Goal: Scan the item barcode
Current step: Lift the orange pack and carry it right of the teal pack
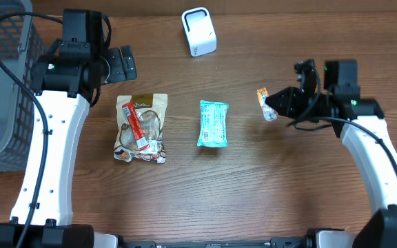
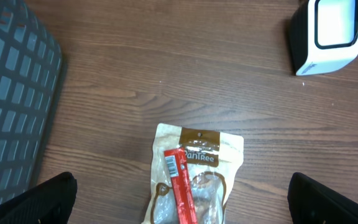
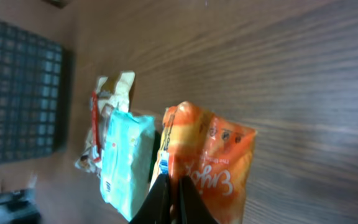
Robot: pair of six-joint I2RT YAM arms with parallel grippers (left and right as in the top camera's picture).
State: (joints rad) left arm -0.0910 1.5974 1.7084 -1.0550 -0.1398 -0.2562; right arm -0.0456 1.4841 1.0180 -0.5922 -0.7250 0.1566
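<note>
My right gripper (image 1: 276, 105) is shut on the edge of a small orange snack packet (image 1: 265, 103) and holds it above the table at the right. In the right wrist view the packet (image 3: 219, 165) stands upright out of the closed gripper (image 3: 176, 200). The white barcode scanner (image 1: 198, 32) stands at the back centre, well apart from the packet. My left gripper (image 1: 120, 64) hangs open at the back left. Its view shows wide-apart fingers (image 2: 47, 200) over a beige pouch (image 2: 194, 177) and the scanner (image 2: 325, 34) at top right.
A beige pouch (image 1: 140, 129) with a red stick (image 1: 136, 122) across it lies left of centre. A teal packet (image 1: 213, 124) lies at the centre, also seen as the teal packet (image 3: 126, 155) behind the orange one. A grey basket (image 1: 2, 83) stands at the far left.
</note>
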